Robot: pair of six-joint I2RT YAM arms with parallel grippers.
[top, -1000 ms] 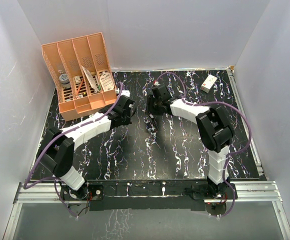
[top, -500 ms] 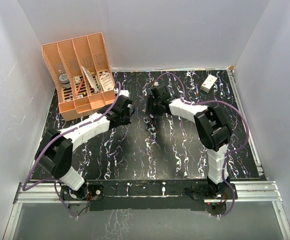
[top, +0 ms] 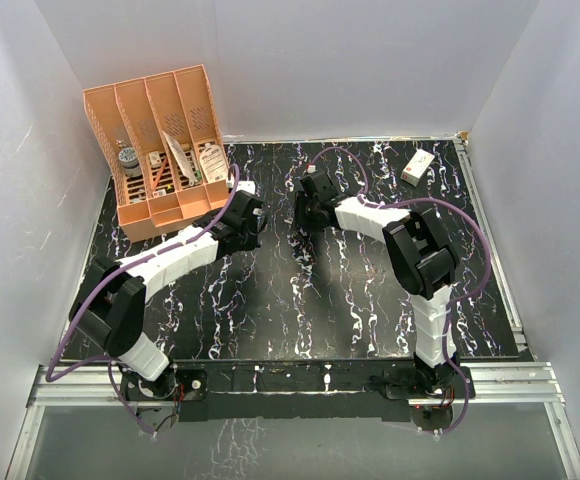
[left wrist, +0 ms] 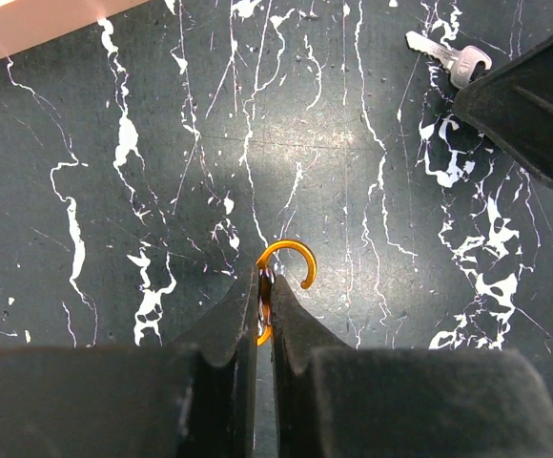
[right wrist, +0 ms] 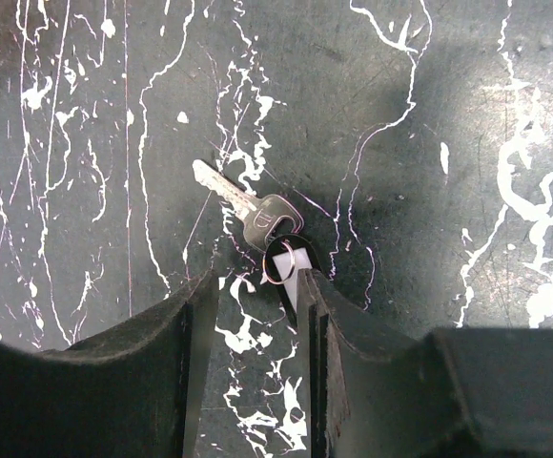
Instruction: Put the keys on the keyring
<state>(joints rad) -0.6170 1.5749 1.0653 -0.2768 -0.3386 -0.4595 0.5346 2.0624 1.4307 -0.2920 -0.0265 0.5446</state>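
Note:
The keyring (left wrist: 296, 251), a small orange S-shaped hook, sticks out from between the tips of my left gripper (left wrist: 267, 279), which is shut on its lower half well above the black marbled table. The keys (right wrist: 245, 208), a silvery key on a thin wire ring (right wrist: 282, 263) with a white tab, lie flat on the table. My right gripper (right wrist: 257, 284) stands open over them; the wire ring sits at the tip of its right finger and bare table shows between the jaws. In the left wrist view the keys (left wrist: 447, 57) lie at the top right.
An orange slotted organizer (top: 160, 150) with small items stands at the back left. A white box (top: 417, 166) lies at the back right. Both grippers (top: 253, 213) (top: 304, 208) meet near the table's middle back. White walls enclose the table.
The right gripper has narrowed slightly and edged a little to the left and farther back. The left gripper keeps its hold on the keyring and has shifted slightly.

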